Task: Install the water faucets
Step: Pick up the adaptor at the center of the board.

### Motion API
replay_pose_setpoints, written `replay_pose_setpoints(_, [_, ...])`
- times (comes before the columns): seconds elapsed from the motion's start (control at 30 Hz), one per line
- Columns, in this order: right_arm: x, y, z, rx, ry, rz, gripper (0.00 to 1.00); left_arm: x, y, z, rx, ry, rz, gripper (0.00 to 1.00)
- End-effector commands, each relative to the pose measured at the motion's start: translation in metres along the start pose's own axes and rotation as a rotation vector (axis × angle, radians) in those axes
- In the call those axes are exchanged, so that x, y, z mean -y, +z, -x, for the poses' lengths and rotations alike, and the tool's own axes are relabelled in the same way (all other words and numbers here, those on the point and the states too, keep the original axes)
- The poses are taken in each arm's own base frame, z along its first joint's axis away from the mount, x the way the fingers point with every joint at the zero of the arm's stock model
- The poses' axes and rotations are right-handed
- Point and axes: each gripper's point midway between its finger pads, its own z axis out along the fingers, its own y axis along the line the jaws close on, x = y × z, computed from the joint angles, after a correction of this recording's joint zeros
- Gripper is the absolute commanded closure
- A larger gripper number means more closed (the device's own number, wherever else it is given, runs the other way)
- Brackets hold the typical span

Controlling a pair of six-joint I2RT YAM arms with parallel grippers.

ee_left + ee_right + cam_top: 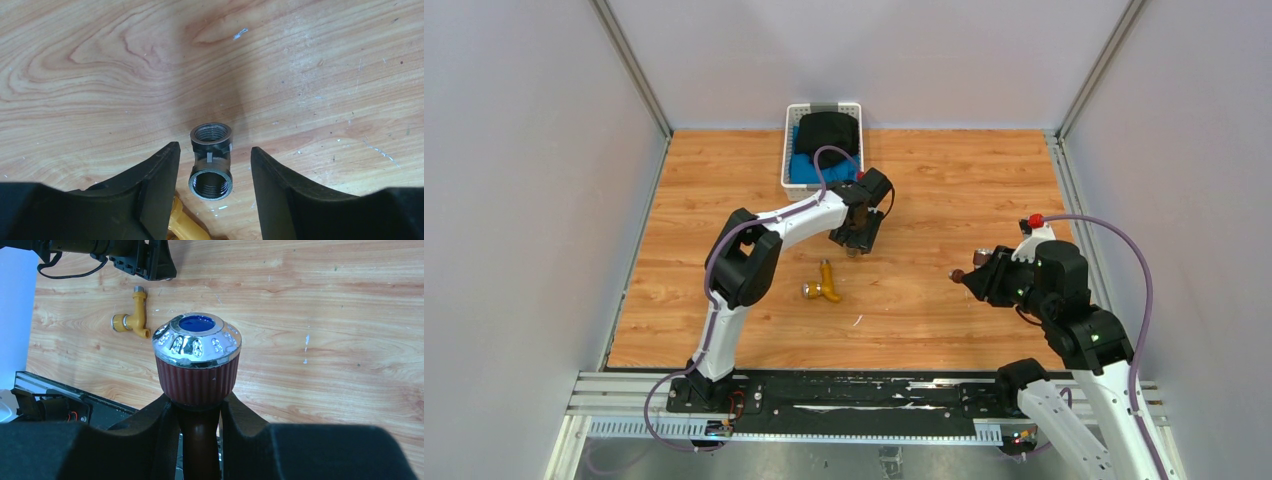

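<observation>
The white basket [791, 150] at the far edge of the wooden surface [944, 200] has a black bundle [827, 130] on top of a blue cloth [804, 168], and I honestly can't tell what the black thing is. On the near side of the basket, the left claw [214, 150] hangs open around a small grey threaded fitting [211, 162] sitting on the wood. Its jaws are either side and not touching it, and the brass-yellow faucet [825, 282] lies on its side a bit further out from the basket. Well off to the basket's right and nearer the arms, the right claw [197, 397] is clamped on the dark red-brown faucet [196, 357], right under its ribbed knob with the shiny blue-marked cap.
</observation>
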Motion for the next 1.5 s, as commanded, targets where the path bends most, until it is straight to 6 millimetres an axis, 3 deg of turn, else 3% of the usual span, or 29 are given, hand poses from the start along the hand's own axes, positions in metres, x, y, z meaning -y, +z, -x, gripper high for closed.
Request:
replay_pose_setpoints(0.0, [-0.002,0.001,0.003,0.012,0.008,0.011,1.00,0.000,0.003,0.000,-0.016,0.002,0.000,0.43])
replay_pose_setpoints(0.2, [-0.004,0.001,0.004,0.012,0.008,0.017,1.00,0.000,0.005,-0.006,-0.032,0.001,-0.004,0.51])
replay_pose_setpoints(0.53, [-0.007,0.002,0.006,0.011,0.011,0.031,1.00,0.001,0.009,-0.010,-0.047,0.007,-0.010,0.55])
replay_pose_setpoints(0.63, [-0.007,0.002,0.005,0.010,0.012,0.031,1.00,0.002,0.011,-0.010,-0.049,0.008,-0.008,0.61])
replay_pose_setpoints(0.87, [-0.007,0.002,0.004,0.009,0.011,0.032,1.00,0.001,0.009,-0.008,-0.042,0.005,-0.010,0.65])
replay_pose_setpoints(0.93, [-0.007,0.002,0.005,0.010,0.011,0.033,1.00,0.001,0.009,-0.008,-0.042,0.005,-0.008,0.73])
replay_pose_setpoints(1.03, [-0.007,0.002,0.004,0.009,0.011,0.032,1.00,-0.001,0.007,-0.007,-0.032,-0.001,0.002,0.99])
replay_pose_setpoints(1.07, [-0.007,0.002,0.004,0.009,0.009,0.033,1.00,-0.002,0.004,-0.005,-0.025,-0.001,0.003,1.00])
replay_pose_setpoints(1.2, [-0.014,0.003,0.004,-0.002,-0.032,0.085,1.00,0.002,-0.035,0.016,0.055,-0.011,-0.077,1.00])
replay_pose_setpoints(1.3, [-0.038,0.002,0.009,0.017,-0.118,0.233,1.00,0.019,-0.096,0.041,0.177,-0.046,-0.333,1.00])
replay_pose_setpoints(1.37, [-0.057,-0.004,0.015,0.060,-0.178,0.348,1.00,0.039,-0.140,0.046,0.228,-0.056,-0.590,1.00])
replay_pose_setpoints(1.47, [-0.078,-0.020,0.032,0.194,-0.277,0.464,1.00,0.047,-0.197,0.044,0.279,-0.073,-0.868,1.00])
